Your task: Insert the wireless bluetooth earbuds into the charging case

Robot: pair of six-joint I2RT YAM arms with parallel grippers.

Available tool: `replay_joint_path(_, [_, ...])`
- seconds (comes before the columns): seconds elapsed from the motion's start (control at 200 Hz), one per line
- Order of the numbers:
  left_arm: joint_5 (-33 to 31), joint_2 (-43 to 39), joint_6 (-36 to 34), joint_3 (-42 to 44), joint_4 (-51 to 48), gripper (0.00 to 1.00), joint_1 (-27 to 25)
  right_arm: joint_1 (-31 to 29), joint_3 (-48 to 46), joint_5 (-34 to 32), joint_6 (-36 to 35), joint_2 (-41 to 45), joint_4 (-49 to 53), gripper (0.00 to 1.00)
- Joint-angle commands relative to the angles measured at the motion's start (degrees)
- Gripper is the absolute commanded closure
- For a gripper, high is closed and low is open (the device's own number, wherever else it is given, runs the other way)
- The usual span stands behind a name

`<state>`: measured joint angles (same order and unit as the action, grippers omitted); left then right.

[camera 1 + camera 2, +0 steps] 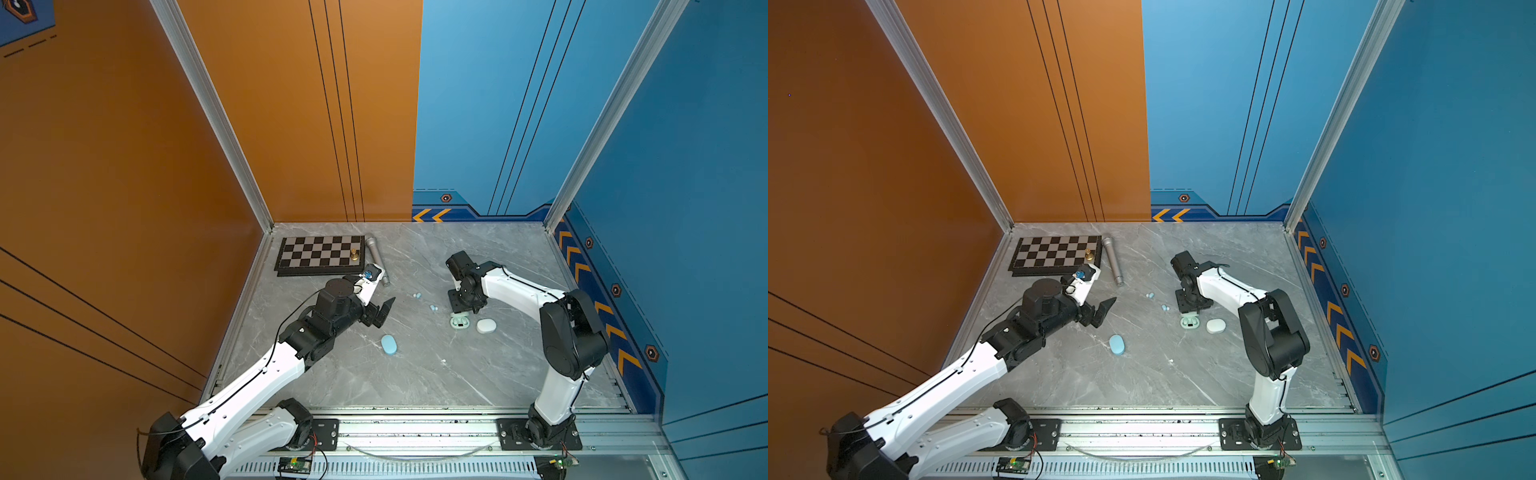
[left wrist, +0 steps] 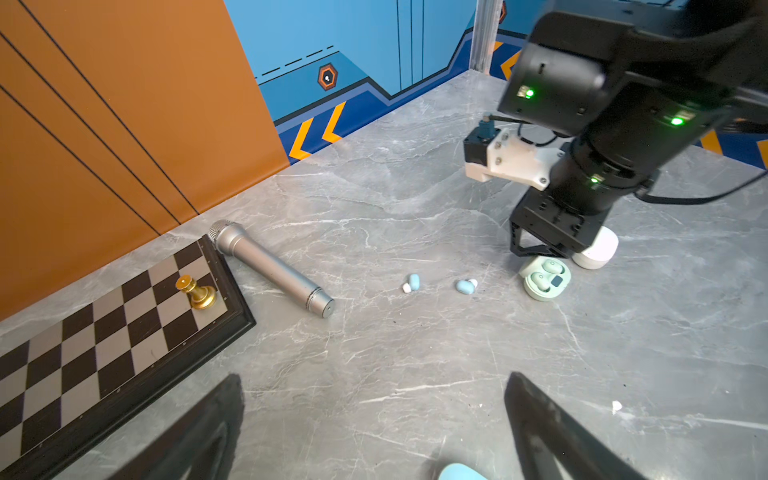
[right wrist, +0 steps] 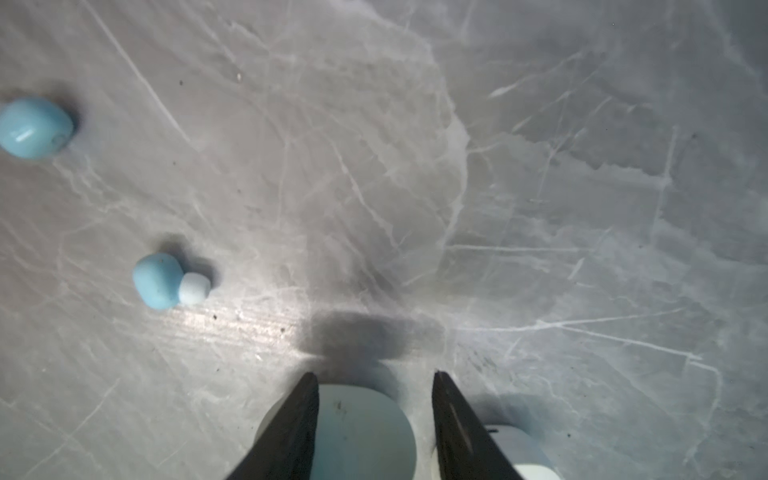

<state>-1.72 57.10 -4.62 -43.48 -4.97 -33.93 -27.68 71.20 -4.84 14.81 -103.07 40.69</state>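
The right gripper [image 3: 375, 376] has its fingers [image 3: 299, 415] astride the open mint case [image 2: 540, 289]; I cannot tell if they grip. Two pale blue earbuds [image 2: 465, 286] [image 2: 412, 282] lie near that case. The left gripper [image 2: 374, 376], farther off, is spread wide.

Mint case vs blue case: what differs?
Mint case is open with two mint buds seated; blue case is shut. Mint case sits at the right gripper, beside the white case; blue case lies alone. Both rest on the table.
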Motion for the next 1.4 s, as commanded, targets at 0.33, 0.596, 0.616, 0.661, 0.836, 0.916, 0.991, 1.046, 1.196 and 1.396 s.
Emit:
replay_joint_path(0.33, [-9.75, -0.15, 14.32, -2.11, -5.05, 0.02, 5.89, -5.4, -4.23, 15.23, -6.61, 11.82, -11.83, 0.53])
replay_joint_path(0.596, [-3.54, -3.04, 19.3, -3.81, -15.85, 0.02, 14.47, -19.39, -4.28, 21.77, -12.5, 3.5, -22.41, 0.43])
replay_joint_path(0.616, [-3.43, -3.55, 18.88, -3.88, -16.42, 0.02, 14.64, -20.07, -4.32, 21.99, -12.36, 2.95, -23.34, 0.42])
replay_joint_path(0.661, [-3.47, -4.72, 17.99, -3.81, -17.73, 0.02, 14.85, -21.58, -4.21, 22.58, -12.18, 1.75, -25.12, 0.37])
replay_joint_path(0.836, [-3.47, -8.76, 15.07, -3.63, -21.76, 0.02, 15.81, -26.0, -1.7, 20.26, -11.18, -3.01, -25.75, 0.31])
replay_joint_path(0.916, [-3.26, -9.93, 14.39, -3.57, -23.12, 0.02, 16.16, -27.04, -1.11, 17.94, -10.17, -4.02, -25.31, 0.3])
replay_joint_path(0.991, [-3.04, -10.73, 14.04, -3.32, -23.92, 0.02, 16.46, -27.72, -0.73, 16.15, -9.4, -4.96, -24.83, 0.29])
replay_joint_path(1.046, [-2.85, -11.3, 13.8, -2.94, -24.16, 0.02, 16.53, -28.1, -0.07, 15.3, -9.06, -5.89, -23.97, 0.28])
replay_joint_path(1.196, [-2.84, -12.2, 14.07, -1.89, -24.18, 0.02, 16.88, -29.09, 3.8, 9.4, -9.35, -8.77, -17.72, 0.31])
replay_joint_path(1.396, [-2.57, -12.06, 16.13, -1.21, -23.64, 0.02, 16.98, -28.66, 2.26, 5.92, -10.21, -7.91, -16.42, 0.39])
